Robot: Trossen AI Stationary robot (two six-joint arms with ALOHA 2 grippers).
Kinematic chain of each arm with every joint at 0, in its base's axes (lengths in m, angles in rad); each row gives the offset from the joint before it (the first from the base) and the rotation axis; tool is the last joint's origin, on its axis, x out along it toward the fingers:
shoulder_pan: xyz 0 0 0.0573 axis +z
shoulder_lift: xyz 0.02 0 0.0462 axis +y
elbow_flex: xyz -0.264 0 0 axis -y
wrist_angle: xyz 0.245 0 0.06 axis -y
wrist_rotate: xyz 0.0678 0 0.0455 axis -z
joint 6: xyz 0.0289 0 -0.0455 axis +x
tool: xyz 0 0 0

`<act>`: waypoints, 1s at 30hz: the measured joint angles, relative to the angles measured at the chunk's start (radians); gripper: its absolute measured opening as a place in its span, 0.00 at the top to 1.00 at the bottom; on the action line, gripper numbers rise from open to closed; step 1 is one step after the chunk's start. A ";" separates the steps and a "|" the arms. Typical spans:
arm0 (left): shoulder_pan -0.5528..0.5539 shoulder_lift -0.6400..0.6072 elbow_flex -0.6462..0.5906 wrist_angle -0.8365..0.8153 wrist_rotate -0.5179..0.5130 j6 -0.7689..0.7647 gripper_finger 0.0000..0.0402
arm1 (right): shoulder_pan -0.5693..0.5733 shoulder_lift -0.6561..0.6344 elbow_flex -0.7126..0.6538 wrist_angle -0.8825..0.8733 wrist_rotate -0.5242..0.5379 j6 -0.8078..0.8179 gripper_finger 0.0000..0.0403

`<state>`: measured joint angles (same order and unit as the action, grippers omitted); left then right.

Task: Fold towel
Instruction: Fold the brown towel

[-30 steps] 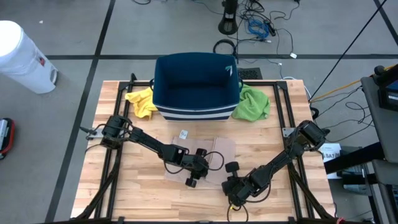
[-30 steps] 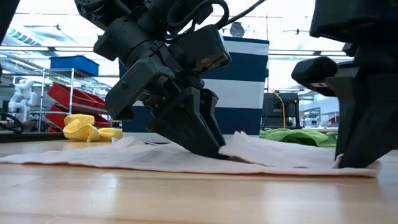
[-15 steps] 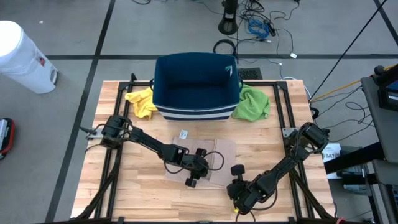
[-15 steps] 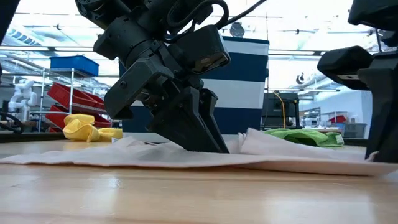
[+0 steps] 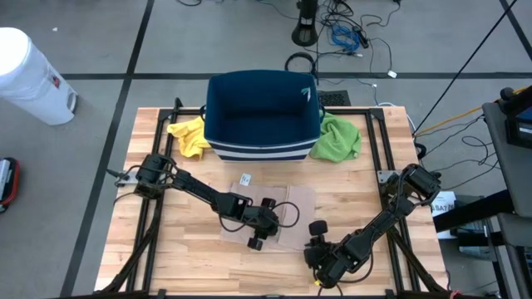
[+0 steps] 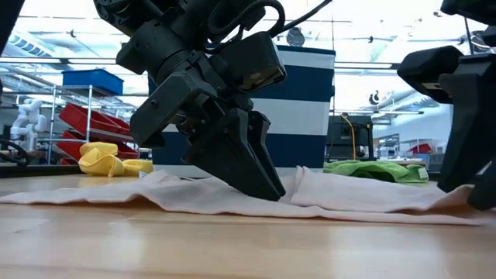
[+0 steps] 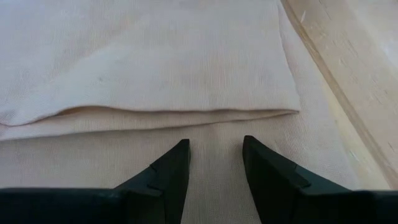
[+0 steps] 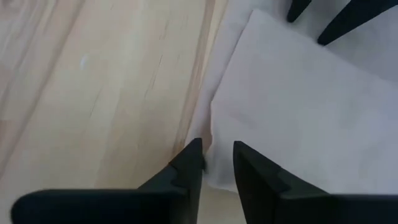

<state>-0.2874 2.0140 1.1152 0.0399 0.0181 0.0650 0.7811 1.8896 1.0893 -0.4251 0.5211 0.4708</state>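
Observation:
A pale beige towel lies flat on the wooden table, one part folded over the rest, with the folded edge showing in the left wrist view. My left gripper stands open on the towel's middle, slanting down from the left. My right gripper is open at the towel's near right corner, and the towel's edge runs between its fingertips. In the low view it stands at the towel's right end. My left gripper has both open fingertips set down on the towel's lower layer, just short of the folded edge. The fingers slant down from the table's left. The towel lies flat under them. Of my right gripper, I cannot tell whether its fingers touch the towel's corner.
A navy bin with white stripes stands at the far middle of the table. A yellow cloth lies to its left and a green cloth to its right. A small white tag lies beyond the towel. Bare wood lies near and right.
My right gripper has gone a little toward the table's right and near edges, and the towel's right end has drawn out that way with it. A raised flap beside my left gripper is still up.

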 joint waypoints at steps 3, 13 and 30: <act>0.002 0.000 0.000 0.000 0.000 0.000 0.61 | 0.000 0.000 0.000 0.033 0.004 -0.026 0.76; 0.001 0.000 -0.001 0.004 0.001 -0.003 0.61 | -0.022 -0.001 0.000 0.053 0.011 -0.050 0.73; 0.001 0.001 -0.001 0.006 0.001 -0.002 0.61 | -0.036 0.000 0.000 0.062 -0.052 -0.064 0.73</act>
<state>-0.2863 2.0148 1.1141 0.0460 0.0188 0.0631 0.7449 1.8894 1.0893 -0.3634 0.4695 0.4072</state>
